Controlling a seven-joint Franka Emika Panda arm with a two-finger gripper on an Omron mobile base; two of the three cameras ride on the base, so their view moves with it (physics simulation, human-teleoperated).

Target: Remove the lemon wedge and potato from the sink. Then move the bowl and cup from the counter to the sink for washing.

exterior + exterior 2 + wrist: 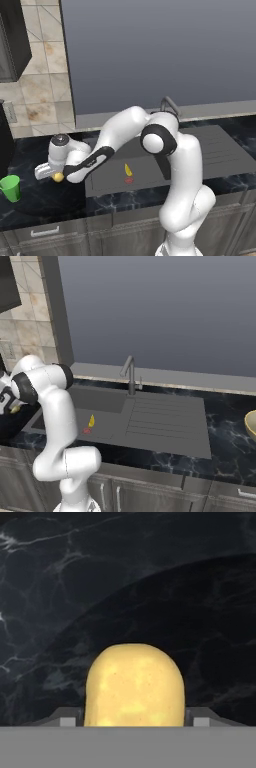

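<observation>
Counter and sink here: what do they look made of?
Counter: looks like polished black marble or similar stone, given pale veining on a dark glossy surface. Sink: matte dark grey, ribbed drainboard moulded in one piece; could be composite or coated metal, the render leaves it open.

Arm rises from base, elbow high, forearm reaching out to robot's left and down, wrist bent low over counter. Gripper (56, 175) points downward, its hand tilted. In hand view the fingers (67, 718) stand wide, one each side of the potato (134, 684), not touching its flanks; potato sits between the jaws, not held.
</observation>
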